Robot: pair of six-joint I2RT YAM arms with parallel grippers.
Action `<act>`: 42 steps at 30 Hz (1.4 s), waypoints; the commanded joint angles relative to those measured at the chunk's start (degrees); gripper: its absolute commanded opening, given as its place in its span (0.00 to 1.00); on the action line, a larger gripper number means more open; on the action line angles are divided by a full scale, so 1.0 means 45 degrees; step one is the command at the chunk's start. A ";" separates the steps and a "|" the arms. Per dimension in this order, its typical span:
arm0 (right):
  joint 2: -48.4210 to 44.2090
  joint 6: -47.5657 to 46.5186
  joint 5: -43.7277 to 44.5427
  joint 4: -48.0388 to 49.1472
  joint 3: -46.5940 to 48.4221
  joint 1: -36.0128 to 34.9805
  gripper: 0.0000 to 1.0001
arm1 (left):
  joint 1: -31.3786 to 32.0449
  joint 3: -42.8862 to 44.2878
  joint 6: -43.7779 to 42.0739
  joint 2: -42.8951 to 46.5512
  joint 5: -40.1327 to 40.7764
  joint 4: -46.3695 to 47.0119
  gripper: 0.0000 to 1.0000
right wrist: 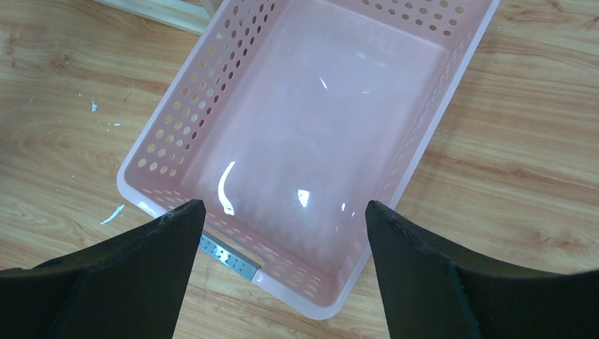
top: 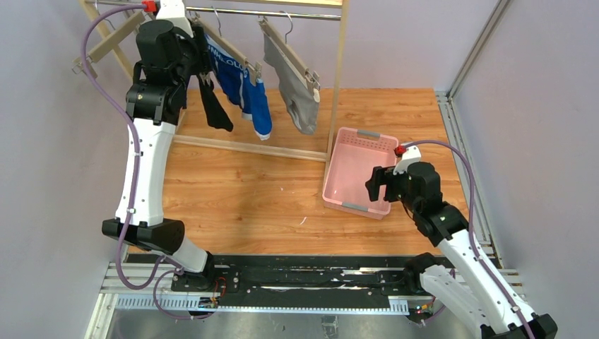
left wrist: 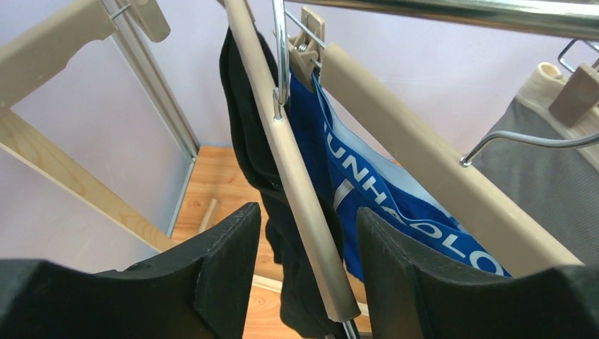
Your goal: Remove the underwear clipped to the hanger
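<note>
Three briefs hang from clip hangers on a rail. The black briefs (top: 214, 107) are on the left, the blue briefs (top: 248, 88) with white waistband lettering in the middle, and the grey briefs (top: 297, 92) on the right. My left gripper (top: 200, 70) is raised to the rail at the black briefs. In the left wrist view it (left wrist: 309, 247) is open. The beige hanger bar (left wrist: 300, 191) and the black briefs (left wrist: 247, 134) lie between its fingers, touching neither. The blue briefs (left wrist: 357, 180) and grey briefs (left wrist: 547, 176) hang further right. My right gripper (top: 376, 185) is open and empty.
A pink perforated basket (top: 332, 185) sits empty on the wooden table at the right. My right gripper (right wrist: 282, 206) hovers over its near corner (right wrist: 152, 201). The wooden rack's post (top: 337, 78) stands between the briefs and the basket.
</note>
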State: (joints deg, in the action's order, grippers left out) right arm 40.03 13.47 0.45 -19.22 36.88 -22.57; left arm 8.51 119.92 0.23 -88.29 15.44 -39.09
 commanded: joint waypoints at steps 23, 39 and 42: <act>0.0331 0.0603 -0.0230 0.0459 -0.1097 -0.0210 0.86 | -0.0271 -0.0710 -0.0468 0.0858 0.0904 0.1154 0.00; 0.0520 0.0595 -0.0474 0.1725 -0.1699 -0.0219 0.86 | -0.0271 -0.1794 -0.1108 0.2716 0.1189 0.1487 0.00; 0.0656 0.0489 -0.0449 0.1822 -0.1582 -0.0218 0.86 | -0.0270 -0.2550 -0.1095 0.3130 0.1139 0.1297 0.00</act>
State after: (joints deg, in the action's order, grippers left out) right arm 42.46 16.27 -1.10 -13.45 30.02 -22.59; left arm 7.77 111.22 -3.90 -77.38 20.45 -36.34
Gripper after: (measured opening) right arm 0.861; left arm 0.075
